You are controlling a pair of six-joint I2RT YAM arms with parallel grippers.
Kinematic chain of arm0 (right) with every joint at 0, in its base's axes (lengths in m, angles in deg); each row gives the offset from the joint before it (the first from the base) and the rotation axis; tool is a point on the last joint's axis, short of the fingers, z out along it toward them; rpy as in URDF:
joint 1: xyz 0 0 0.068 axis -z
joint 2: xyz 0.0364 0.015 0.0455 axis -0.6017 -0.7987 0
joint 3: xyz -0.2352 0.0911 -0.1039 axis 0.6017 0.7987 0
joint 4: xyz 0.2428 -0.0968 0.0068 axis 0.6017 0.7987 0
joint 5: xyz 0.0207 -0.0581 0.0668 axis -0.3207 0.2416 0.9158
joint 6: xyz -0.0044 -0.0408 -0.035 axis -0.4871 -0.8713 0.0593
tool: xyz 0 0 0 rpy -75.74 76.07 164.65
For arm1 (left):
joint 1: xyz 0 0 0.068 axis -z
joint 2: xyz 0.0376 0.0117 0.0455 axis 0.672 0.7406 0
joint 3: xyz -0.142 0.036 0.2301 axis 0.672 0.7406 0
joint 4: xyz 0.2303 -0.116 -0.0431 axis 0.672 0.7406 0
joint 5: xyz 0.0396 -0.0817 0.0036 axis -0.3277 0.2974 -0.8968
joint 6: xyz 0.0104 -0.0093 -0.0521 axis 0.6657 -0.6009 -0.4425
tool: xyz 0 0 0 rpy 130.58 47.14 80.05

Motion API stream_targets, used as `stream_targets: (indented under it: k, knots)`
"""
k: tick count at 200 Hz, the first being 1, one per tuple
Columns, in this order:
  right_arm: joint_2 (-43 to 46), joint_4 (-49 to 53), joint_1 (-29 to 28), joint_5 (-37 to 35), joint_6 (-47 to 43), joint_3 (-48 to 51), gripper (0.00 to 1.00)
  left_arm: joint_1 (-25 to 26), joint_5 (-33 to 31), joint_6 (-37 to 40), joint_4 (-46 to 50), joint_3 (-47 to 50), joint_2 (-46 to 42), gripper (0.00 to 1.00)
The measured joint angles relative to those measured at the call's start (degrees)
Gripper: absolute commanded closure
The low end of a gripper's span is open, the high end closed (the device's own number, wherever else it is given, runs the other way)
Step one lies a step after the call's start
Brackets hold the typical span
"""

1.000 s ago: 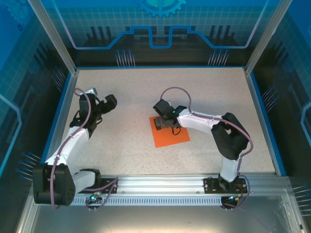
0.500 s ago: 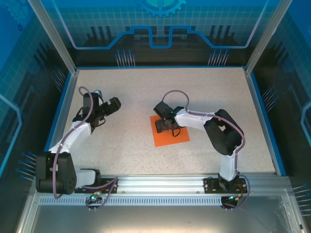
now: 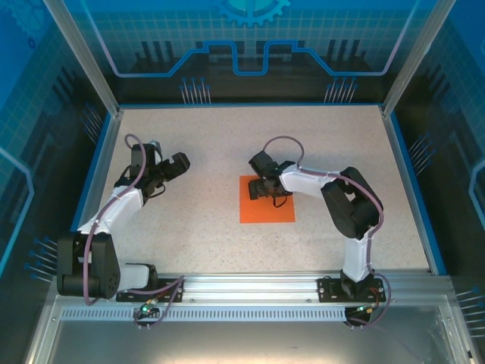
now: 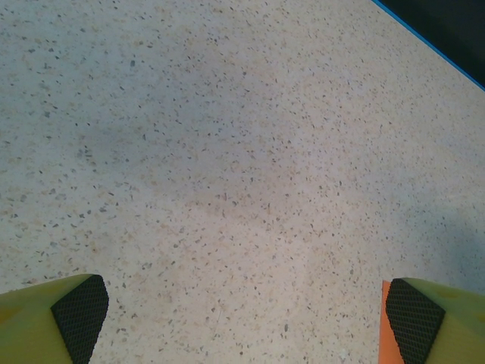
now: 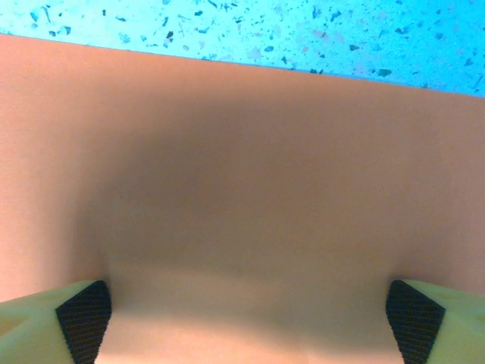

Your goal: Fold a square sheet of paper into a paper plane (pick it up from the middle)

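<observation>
Speckled beige surface carries the flat bright orange square paper sheet, right arm's fingers spread wide directly over its far half, left arm's fingers equally wide, well left of it.

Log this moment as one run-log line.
square sheet of paper: flat, unfolded, on table | right gripper: open, low over sheet | left gripper: open, over table left of sheet | fold: not begun
</observation>
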Motion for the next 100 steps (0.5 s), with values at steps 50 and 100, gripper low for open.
stream_targets:
  k: [50, 100]
  knots:
    - [-0.61, 9.88, -0.92, -1.53, 5.9, -7.61, 0.01, 0.0, 2.14, -0.35, 0.79, -0.13, 0.0, 0.01]
    - [-3.34, 15.15, -0.87, -0.04, 10.73, -9.7, 0.01, 0.0, 3.19, -0.35, 1.29, -0.13, 0.13, 0.02]
